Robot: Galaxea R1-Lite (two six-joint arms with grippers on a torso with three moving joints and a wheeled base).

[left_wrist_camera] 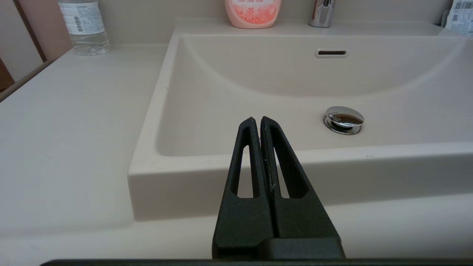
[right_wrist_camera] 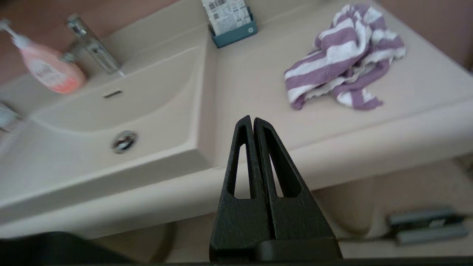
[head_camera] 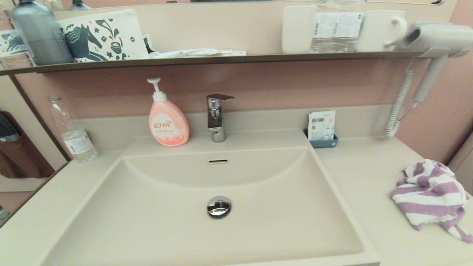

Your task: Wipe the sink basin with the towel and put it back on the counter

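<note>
The purple-and-white striped towel lies crumpled on the beige counter to the right of the sink basin, which has a chrome drain plug. Neither gripper shows in the head view. My left gripper is shut and empty, held in front of the basin's near rim. My right gripper is shut and empty too, off the counter's front edge, nearer than the towel and to its left.
A pink soap pump bottle and a chrome tap stand behind the basin. A water bottle is on the left counter, a small blue holder with a card at the back right. A hairdryer hangs at the right end of a loaded shelf.
</note>
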